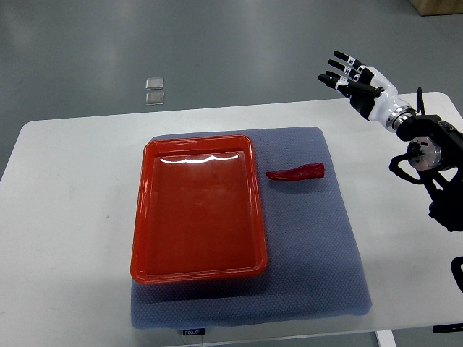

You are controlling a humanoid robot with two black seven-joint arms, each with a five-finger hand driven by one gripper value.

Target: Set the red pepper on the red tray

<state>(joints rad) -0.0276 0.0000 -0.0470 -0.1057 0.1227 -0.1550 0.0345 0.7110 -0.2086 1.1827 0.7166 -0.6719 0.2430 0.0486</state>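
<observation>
A long red pepper [296,173] lies on the blue-grey mat [318,246], just right of the red tray [145,217]. The tray is rectangular, glossy and holds nothing. My right hand [350,76] hovers above the table's far right corner, up and to the right of the pepper and well apart from it. Its fingers are spread and hold nothing. Its arm enters from the right edge. The left arm does not show.
The mat covers the middle of a white table [65,217]. Two small clear squares [154,91] lie on the grey floor beyond the table's far edge. A cardboard box corner [440,6] shows at the top right.
</observation>
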